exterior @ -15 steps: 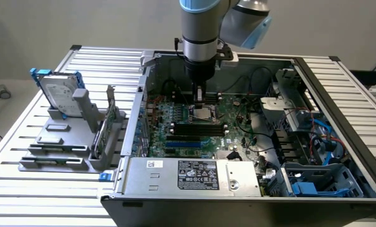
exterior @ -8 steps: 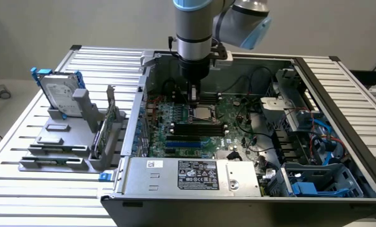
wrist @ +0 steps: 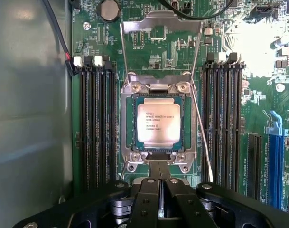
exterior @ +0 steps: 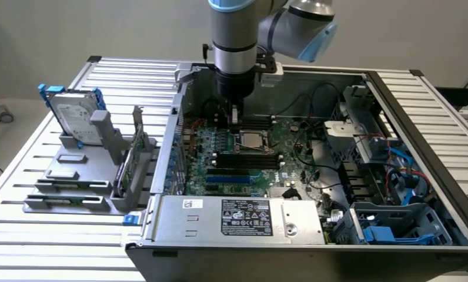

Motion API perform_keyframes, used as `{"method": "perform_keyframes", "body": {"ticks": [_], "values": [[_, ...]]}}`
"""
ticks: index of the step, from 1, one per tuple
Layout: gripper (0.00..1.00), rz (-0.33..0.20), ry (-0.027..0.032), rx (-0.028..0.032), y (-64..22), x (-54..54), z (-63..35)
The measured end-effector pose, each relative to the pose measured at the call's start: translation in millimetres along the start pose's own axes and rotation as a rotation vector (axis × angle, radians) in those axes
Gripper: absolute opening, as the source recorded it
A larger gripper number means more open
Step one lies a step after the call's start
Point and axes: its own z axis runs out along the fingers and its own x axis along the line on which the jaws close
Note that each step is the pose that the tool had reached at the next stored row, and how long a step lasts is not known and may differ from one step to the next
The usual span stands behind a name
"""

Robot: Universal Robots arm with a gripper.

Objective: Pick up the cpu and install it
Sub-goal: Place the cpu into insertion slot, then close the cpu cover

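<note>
Grey slatted table (exterior: 30,235) bears case (exterior: 297,259), cpu (wrist: 158,124) in socket (wrist: 127,142).

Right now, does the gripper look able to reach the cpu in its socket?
Probably yes: the load plate stands open, the cpu lies uncovered, and the shut gripper hangs close above it with nothing between.

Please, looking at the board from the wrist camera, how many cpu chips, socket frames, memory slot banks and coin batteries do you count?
cpu: 1
socket frame: 1
memory slot banks: 2
coin battery: 1
Total: 5
</note>
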Motion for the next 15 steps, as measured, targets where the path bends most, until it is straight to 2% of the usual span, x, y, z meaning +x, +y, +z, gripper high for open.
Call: {"method": "perform_keyframes", "body": {"ticks": [2, 15], "values": [[0.11, 0.000, 0.0014, 0.0000, -0.3, 0.0, 0.0], [0.11, 0.001, 0.0014, 0.0002, -0.3, 0.0, -0.1]]}}
